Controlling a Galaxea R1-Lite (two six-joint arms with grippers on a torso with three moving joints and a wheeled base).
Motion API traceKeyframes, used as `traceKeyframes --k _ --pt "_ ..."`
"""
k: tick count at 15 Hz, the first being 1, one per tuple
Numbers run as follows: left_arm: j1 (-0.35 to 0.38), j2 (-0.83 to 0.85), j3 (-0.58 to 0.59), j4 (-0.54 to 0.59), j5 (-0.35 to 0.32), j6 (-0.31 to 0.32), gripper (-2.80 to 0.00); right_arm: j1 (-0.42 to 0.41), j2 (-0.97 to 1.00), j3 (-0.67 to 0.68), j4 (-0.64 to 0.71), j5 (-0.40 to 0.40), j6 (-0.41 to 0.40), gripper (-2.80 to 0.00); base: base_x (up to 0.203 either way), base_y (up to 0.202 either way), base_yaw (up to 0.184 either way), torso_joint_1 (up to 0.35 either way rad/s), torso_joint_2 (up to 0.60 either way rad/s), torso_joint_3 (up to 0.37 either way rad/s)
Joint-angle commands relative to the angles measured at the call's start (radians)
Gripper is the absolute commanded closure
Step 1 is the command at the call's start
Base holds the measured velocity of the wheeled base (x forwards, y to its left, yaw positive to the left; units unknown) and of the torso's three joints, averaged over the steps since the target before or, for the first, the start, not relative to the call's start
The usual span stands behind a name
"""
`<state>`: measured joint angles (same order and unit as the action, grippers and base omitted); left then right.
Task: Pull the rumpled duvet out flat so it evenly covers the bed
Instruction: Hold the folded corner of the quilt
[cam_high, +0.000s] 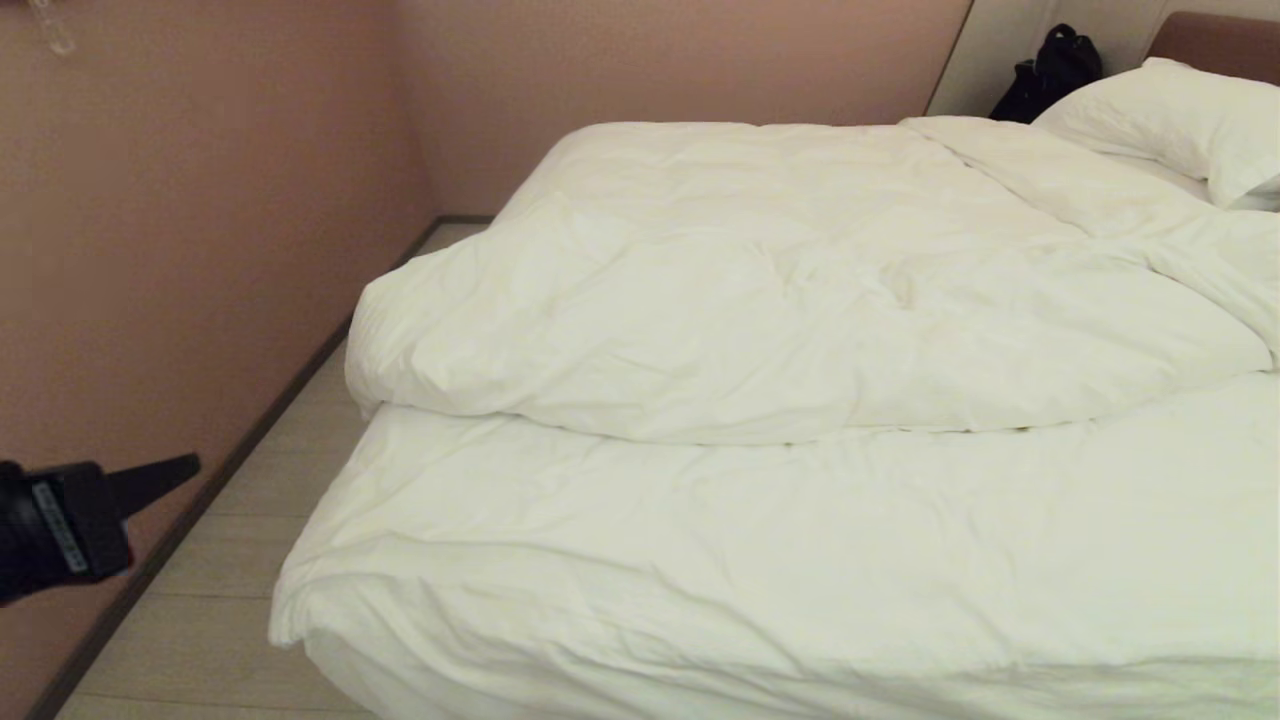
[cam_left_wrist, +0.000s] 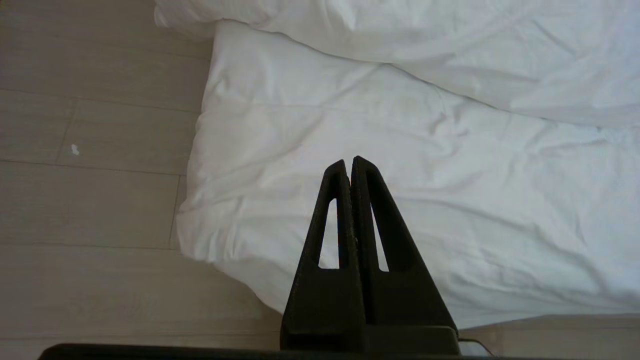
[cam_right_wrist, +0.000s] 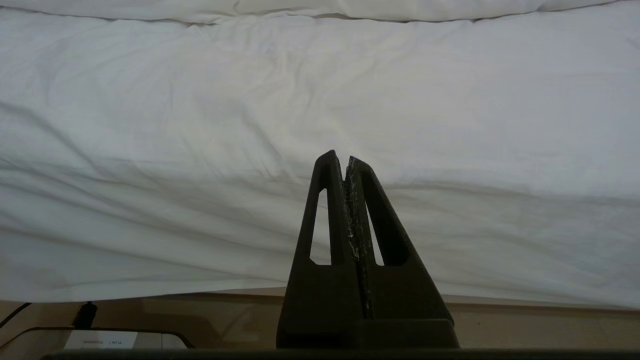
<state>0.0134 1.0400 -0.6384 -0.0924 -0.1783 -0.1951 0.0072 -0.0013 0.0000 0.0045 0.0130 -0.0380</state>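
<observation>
Head view: the puffy white duvet (cam_high: 800, 300) lies folded back in a thick, wrinkled roll across the bed (cam_high: 420, 690), well ahead and to the right of the left end effector (cam_high: 190, 465), its fingers pressed together over pale plank floor (cam_high: 200, 640). Right end effector (cam_right_wrist: 346, 159), also pressed together, faces the creased cover.

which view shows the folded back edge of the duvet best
The head view: the duvet lies doubled back across the bed, its puffy fold edge running the full width. The left wrist view catches only that edge's corner beyond the shut left gripper. The right wrist view shows a thin strip.
</observation>
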Motion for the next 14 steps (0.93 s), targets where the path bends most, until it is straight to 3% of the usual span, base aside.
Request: traceKeyframes --k 1,4,9,14 --pt "0.000 0.154 -0.014 -0.047 -0.002 -0.003 0.00 0.000 0.001 0.000 0.000 0.001 0.000 0.00 0.000 0.000 0.000 0.000 0.00 0.000" --pt "0.000 0.293 -0.056 -0.120 -0.003 -0.021 0.00 0.000 0.001 0.000 0.000 0.001 0.000 0.00 0.000 0.000 0.000 0.000 0.00 0.000" --pt "-0.009 0.554 -0.173 -0.271 -0.003 -0.120 0.00 0.000 0.001 0.000 0.000 0.001 0.000 0.00 0.000 0.000 0.000 0.000 0.00 0.000" --pt "-0.046 0.715 -0.312 -0.365 0.000 -0.124 0.00 0.000 0.001 0.000 0.000 0.001 0.000 0.00 0.000 0.000 0.000 0.000 0.00 0.000"
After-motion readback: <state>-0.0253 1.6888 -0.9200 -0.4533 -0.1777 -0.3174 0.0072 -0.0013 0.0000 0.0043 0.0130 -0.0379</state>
